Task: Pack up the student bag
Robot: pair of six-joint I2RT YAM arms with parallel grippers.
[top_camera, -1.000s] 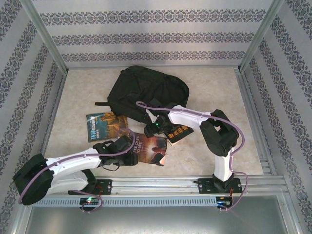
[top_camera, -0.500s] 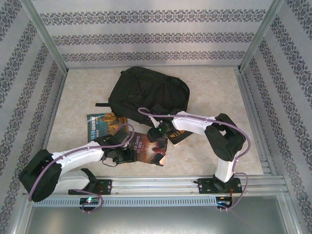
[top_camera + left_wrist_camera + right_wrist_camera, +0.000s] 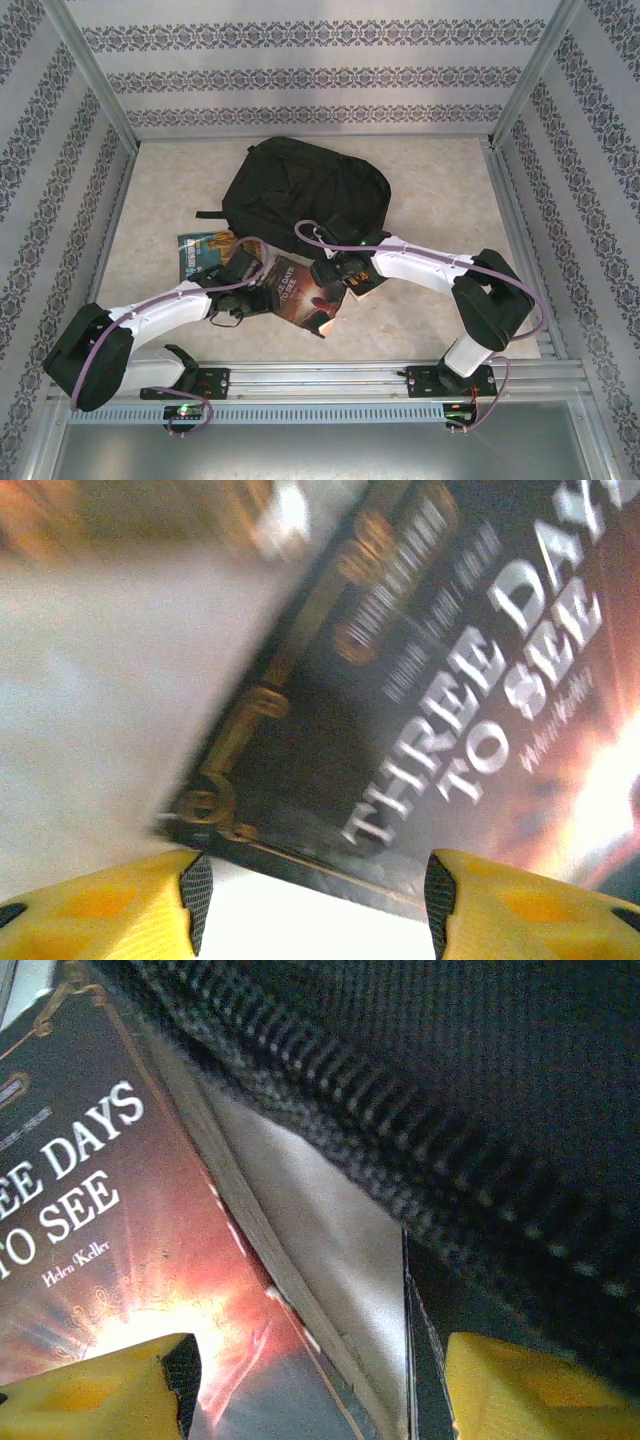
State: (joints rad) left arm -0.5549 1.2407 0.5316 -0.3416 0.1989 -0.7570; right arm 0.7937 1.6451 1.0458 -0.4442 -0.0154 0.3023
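Observation:
The student bag (image 3: 305, 190), a large black backpack, lies flat at the back middle of the table. Its ribbed black fabric (image 3: 480, 1090) crosses the top of the right wrist view. In front of it lies a dark book titled "Three Days to See" (image 3: 305, 295), turned diagonally. My left gripper (image 3: 266, 297) is at the book's left edge, open. The book's spine corner (image 3: 450, 710) runs across just ahead of its fingertips (image 3: 312, 890). My right gripper (image 3: 335, 277) is open over the book's right edge (image 3: 90, 1210), with the page block between its fingers (image 3: 318, 1380).
A blue and brown book (image 3: 203, 255) lies to the left, behind the left arm. A dark book with orange lettering (image 3: 368, 283) lies under the right wrist, its thin edge (image 3: 420, 1360) beside the right finger. Metal rails and patterned walls border the table.
The "Three Days to See" book has turned from nearly square to diagonal. My left gripper has moved toward the back and opened wider. The right arm has stretched out.

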